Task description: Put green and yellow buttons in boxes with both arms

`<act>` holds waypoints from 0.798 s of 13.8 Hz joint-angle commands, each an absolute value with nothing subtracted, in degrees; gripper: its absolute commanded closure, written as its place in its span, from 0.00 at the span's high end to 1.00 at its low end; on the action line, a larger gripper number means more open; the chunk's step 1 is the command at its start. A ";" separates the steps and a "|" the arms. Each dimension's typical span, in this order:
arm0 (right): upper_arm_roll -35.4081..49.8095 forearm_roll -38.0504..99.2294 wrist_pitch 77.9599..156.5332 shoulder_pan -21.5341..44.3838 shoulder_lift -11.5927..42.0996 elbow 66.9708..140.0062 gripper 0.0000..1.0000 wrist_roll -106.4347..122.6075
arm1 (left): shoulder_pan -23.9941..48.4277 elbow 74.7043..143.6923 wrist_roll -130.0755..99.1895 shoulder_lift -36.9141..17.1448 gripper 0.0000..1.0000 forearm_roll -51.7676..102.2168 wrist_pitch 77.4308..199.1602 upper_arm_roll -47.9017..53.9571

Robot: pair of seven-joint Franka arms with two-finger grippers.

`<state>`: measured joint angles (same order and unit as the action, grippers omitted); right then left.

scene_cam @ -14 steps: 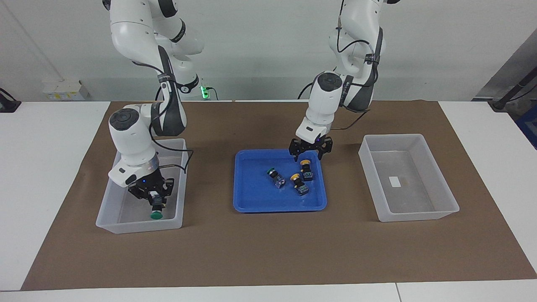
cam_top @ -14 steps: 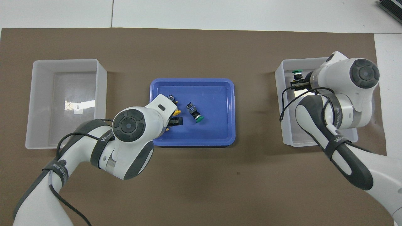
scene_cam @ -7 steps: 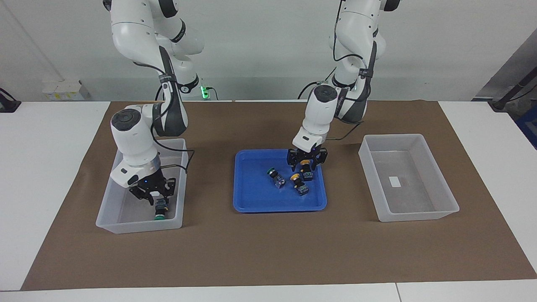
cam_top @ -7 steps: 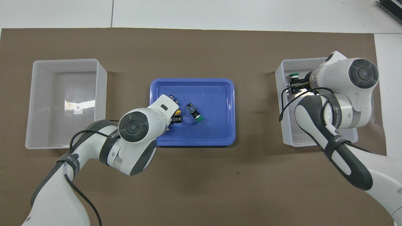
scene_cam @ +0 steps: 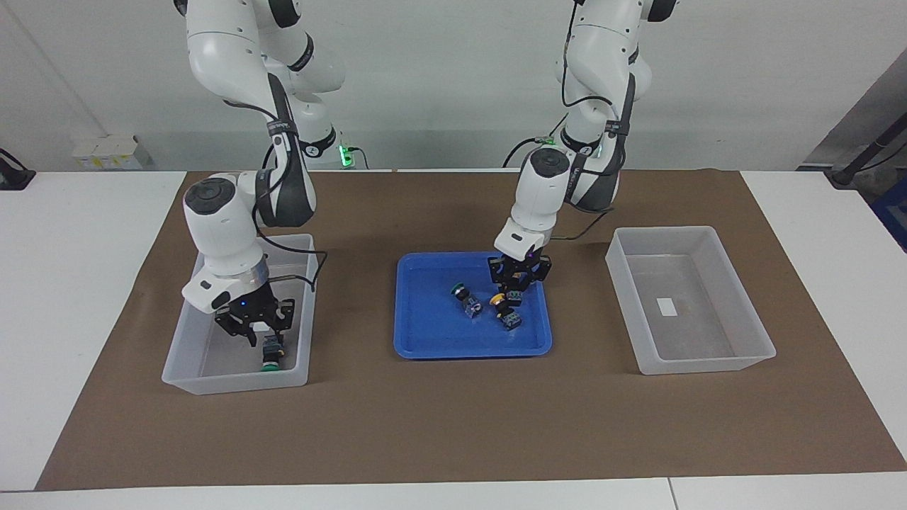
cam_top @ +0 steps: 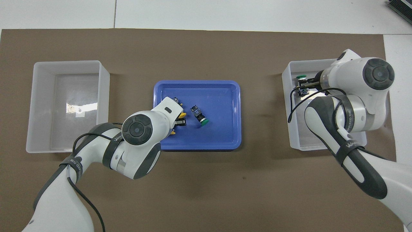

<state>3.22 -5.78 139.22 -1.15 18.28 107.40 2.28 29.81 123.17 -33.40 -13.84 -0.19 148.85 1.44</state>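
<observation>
My left gripper is down in the blue tray, closing on a yellow button. In the overhead view its wrist hides most of that button, and the left gripper barely shows. A second yellow button and a green button lie loose in the tray beside it. My right gripper hangs open inside the box at the right arm's end. Just under its fingertips another green button lies on the box floor, cap pointing away from the robots.
The other box stands at the left arm's end of the table, holding only its white sticker. Brown paper covers the table under the tray and both boxes.
My left gripper came down over the yellow button and began closing on it. My right gripper opened and let the green button drop onto the box floor, then rose slightly.
</observation>
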 commanded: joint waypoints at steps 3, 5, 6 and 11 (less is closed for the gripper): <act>3.78 -4.48 132.02 1.22 11.17 107.93 0.87 0.19 | 29.80 121.30 -32.78 -14.59 0.00 0.35 147.23 0.79; 3.69 -4.48 130.26 3.85 9.59 107.93 0.89 -4.11 | 29.44 116.92 -32.70 -14.33 0.00 0.18 139.87 0.62; 3.69 -4.48 129.56 5.17 9.32 107.67 0.94 -6.91 | 28.75 115.07 -32.61 -13.89 0.00 0.09 136.44 0.53; 3.69 -4.57 127.88 13.43 9.93 106.17 1.00 -30.01 | 23.66 108.91 -31.91 -11.17 0.00 -0.09 126.76 0.44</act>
